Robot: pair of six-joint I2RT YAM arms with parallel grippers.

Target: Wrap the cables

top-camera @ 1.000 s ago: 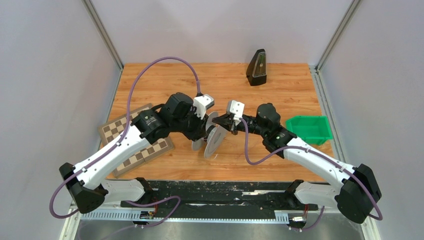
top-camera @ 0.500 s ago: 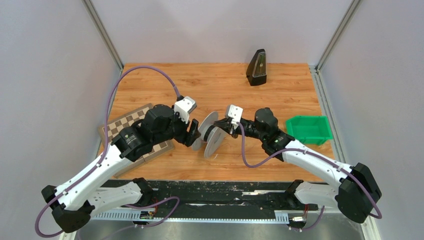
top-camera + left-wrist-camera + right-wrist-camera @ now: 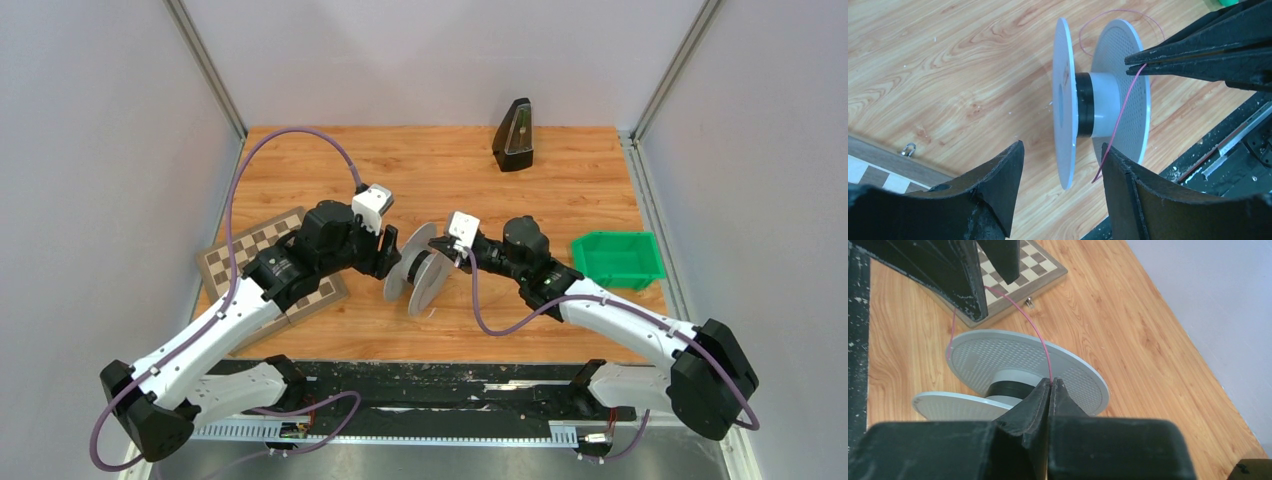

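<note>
We are getting bright, even light from overhead (shadows falling soft and faint on the table [image 3: 600, 190]), with the closest fingers [image 3: 983, 200] blurring slightly.

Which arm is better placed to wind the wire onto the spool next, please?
The right: its jaws are shut on the wire beside the spool; the left jaws are open and empty.

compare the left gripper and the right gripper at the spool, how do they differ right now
The left gripper is open, its jaws spread wide; the right gripper is shut tight. The left gripper holds nothing, while the right gripper pinches the thin pink wire at its tips. Both are black and face the white spool from opposite sides.
</note>
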